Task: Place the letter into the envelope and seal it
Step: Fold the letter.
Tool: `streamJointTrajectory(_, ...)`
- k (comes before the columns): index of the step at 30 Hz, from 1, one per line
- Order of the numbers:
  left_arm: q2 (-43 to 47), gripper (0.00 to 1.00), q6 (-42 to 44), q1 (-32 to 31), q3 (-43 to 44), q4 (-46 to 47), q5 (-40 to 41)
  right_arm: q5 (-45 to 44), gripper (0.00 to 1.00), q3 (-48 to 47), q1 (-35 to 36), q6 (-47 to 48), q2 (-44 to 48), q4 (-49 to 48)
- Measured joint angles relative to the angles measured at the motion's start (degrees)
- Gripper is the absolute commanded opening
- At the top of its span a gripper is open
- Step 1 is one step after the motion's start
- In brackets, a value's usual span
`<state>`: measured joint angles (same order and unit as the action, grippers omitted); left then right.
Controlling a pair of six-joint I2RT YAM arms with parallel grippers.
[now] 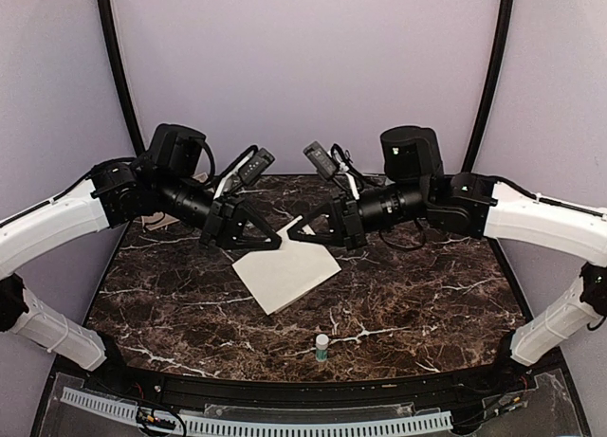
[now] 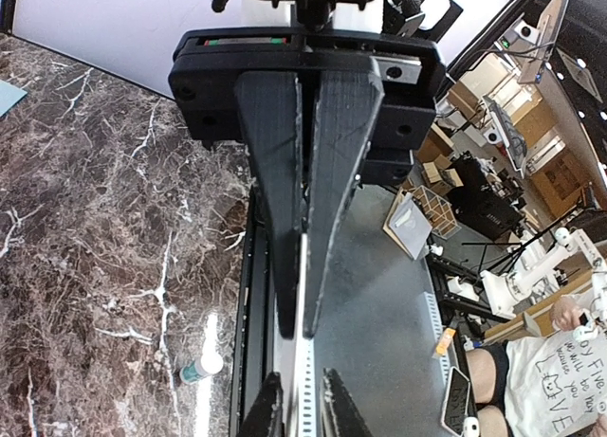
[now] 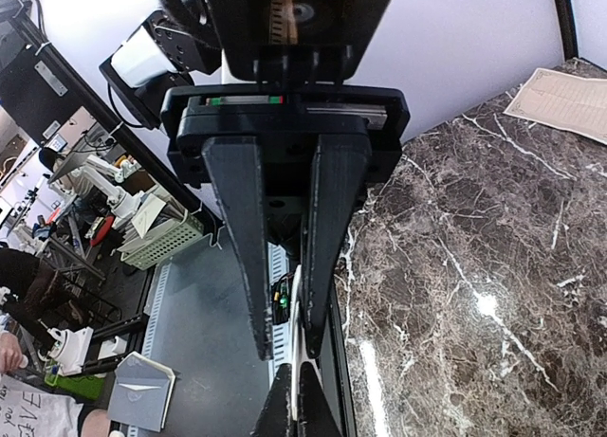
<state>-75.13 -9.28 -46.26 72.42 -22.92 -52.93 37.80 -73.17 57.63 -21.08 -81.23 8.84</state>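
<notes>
We find the envelope (image 1: pixel 285 276) held off the table (image 1: pixel 427 295) by its far edge, between the two arms. The left gripper (image 1: pixel 270 240) is closing on that edge. The right gripper (image 1: pixel 296 232) has its fingers about the same edge, but we cannot tell whether it grips. A tan sheet (image 3: pixel 569 100) lies apart at the back. The glue stick (image 1: pixel 322 346) stands near the front. No letter shows in the envelope, so we judge insertion and sealing both outstanding.

White-veined dark brown marble table (image 1: pixel 427 295), white letter (image 1: pixel 285 276), teal envelope (image 2: pixel 8 96).
</notes>
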Motion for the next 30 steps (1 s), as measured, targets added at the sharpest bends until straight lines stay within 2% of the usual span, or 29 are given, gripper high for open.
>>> streamJointTrajectory(3,0.2,0.09,0.5,0.0,-0.1,-0.8,1.1,-0.9,0.0,0.1,0.0,0.0,0.7,0.5)
streamJointTrajectory(5,0.3,0.01,0.7,0.0,-0.1,-1.3,1.6,-1.5,0.0,0.1,-0.2,0.0,1.3,0.7)
streamJointTrajectory(8,0.6,0.0,1.2,0.0,-0.2,-1.6,2.0,-2.1,0.0,0.2,-0.4,0.0,1.9,0.7)
streamJointTrajectory(9,0.8,0.02,1.3,0.0,-0.2,-1.6,2.2,-2.3,0.0,0.4,-0.4,0.0,2.1,0.7)
streamJointTrajectory(11,1.2,0.18,1.4,-0.3,-0.4,-1.6,2.5,-2.6,0.0,0.6,-0.4,0.0,2.2,0.7)
streamJointTrajectory(14,2.0,0.21,1.5,-0.3,-0.7,-2.7,3.2,-3.1,0.0,1.0,-0.7,0.0,2.6,1.1)
streamJointTrajectory(16,2.4,0.19,1.6,-0.2,-0.8,-3.1,3.7,-3.4,0.0,1.2,-1.1,0.0,3.1,1.6)
streamJointTrajectory(17,2.6,0.1,1.6,-0.2,-0.9,-3.2,3.9,-3.4,0.0,1.2,-1.1,0.0,3.4,1.7)
streamJointTrajectory(19,3.0,0.01,1.6,-0.2,-1.1,-3.8,4.3,-3.6,0.0,1.2,-1.3,0.0,3.9,1.8)
streamJointTrajectory(23,3.6,0.0,1.9,-0.2,-1.4,-3.8,5.0,-4.2,0.0,1.3,-1.4,0.0,4.7,1.9)
streamJointTrajectory(24,3.7,0.02,1.9,-0.2,-1.4,-3.8,5.0,-4.3,0.0,1.4,-1.4,0.0,4.8,1.9)
streamJointTrajectory(26,3.8,0.16,1.9,-0.3,-1.5,-3.7,5.2,-4.5,0.0,1.8,-1.4,0.0,4.9,1.9)
streamJointTrajectory(30,4.0,0.22,2.1,-0.2,-2.1,-4.2,5.7,-5.2,0.0,2.4,-1.9,0.0,5.6,2.2)
